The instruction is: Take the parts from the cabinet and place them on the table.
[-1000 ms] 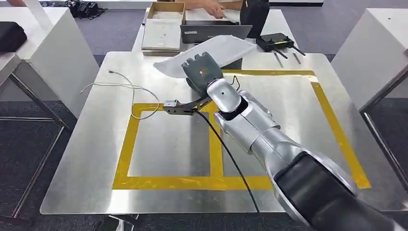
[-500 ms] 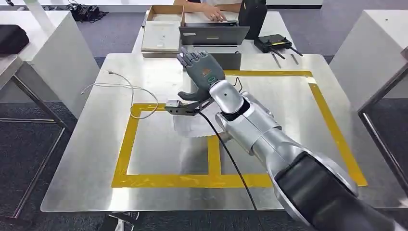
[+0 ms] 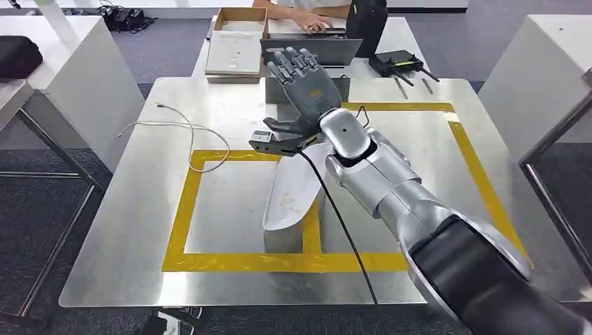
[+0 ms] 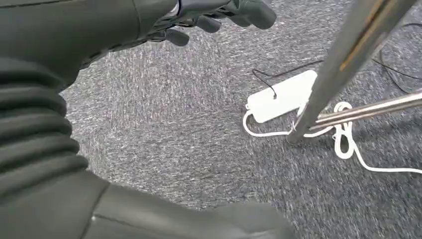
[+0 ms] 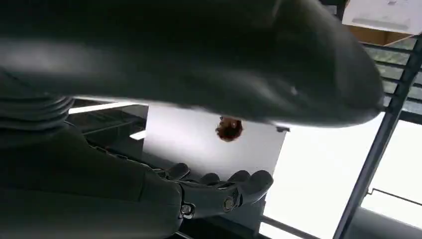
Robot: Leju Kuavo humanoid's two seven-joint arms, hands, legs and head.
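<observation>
One steel surface, taped in yellow, bearing a white bag across the tape's middle strip. Just beyond the bag, raised: right hand, fingers spread, holding nothing. Left hand loosely curled, empty, above carpet.

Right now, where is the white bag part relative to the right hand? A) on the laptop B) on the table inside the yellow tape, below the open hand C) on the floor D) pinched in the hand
B: the white bag part lies on the table across the yellow tape, while the right hand is above it with fingers spread, holding nothing.
</observation>
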